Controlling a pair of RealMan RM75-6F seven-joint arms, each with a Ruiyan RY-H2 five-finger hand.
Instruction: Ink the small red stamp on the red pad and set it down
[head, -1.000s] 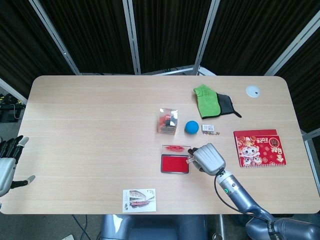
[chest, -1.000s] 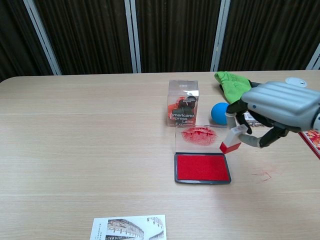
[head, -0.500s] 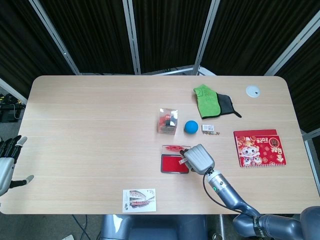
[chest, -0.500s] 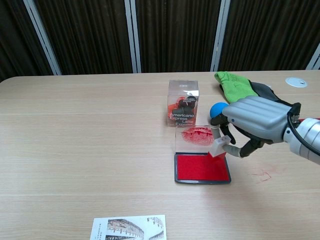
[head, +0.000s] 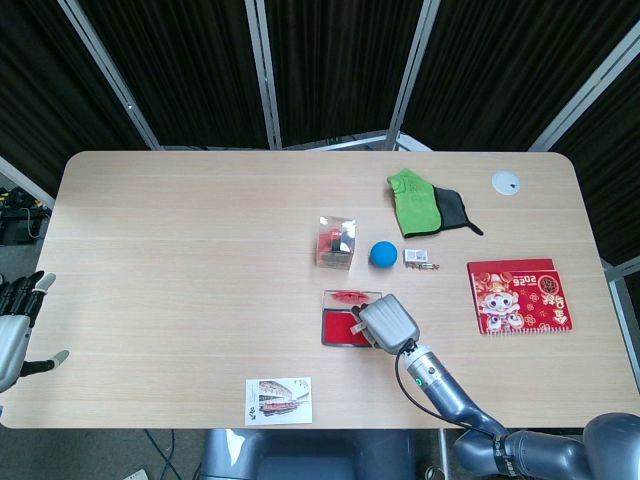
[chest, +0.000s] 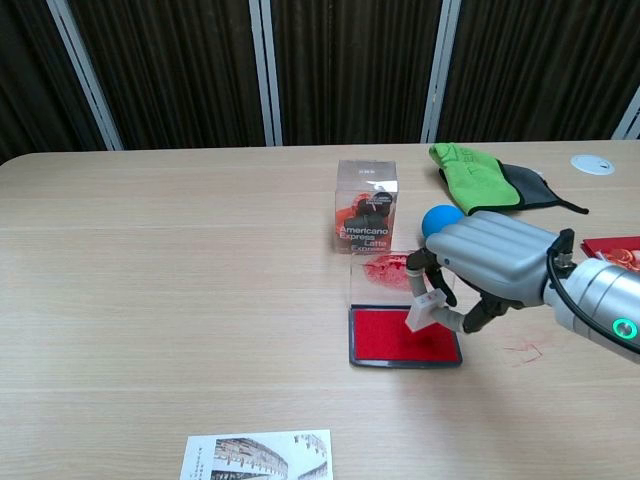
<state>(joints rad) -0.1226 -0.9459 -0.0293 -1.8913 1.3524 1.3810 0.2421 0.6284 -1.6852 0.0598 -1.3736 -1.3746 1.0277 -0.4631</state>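
The long pale wooden table (head: 180, 250) is carrying everything, with dark curtain panels standing behind it. The robot's right arm is reaching in from the near right corner, and its grey right hand (chest: 490, 262) is hovering over the right part of the flat red ink pad in its black tray (chest: 385, 338), fingers curled in and pinching the small stamp with a pale body (chest: 425, 309), which is tilting with its lower end down at the red surface; whether it is actually touching the ink I cannot tell. The left hand (head: 14, 330) is hanging off the near left edge of the table, fingers spread and holding nothing. Over to the right a red illustrated booklet (head: 519, 295) is lying flat, and at the back a green and black cloth (head: 428, 208) is sitting crumpled. A printed picture card (head: 278, 400) is lying near the front edge. A clear box with red and black rounded items inside (chest: 366, 208) is standing just behind the pad, and a small blue ball (head: 383, 254) is sitting beside it.
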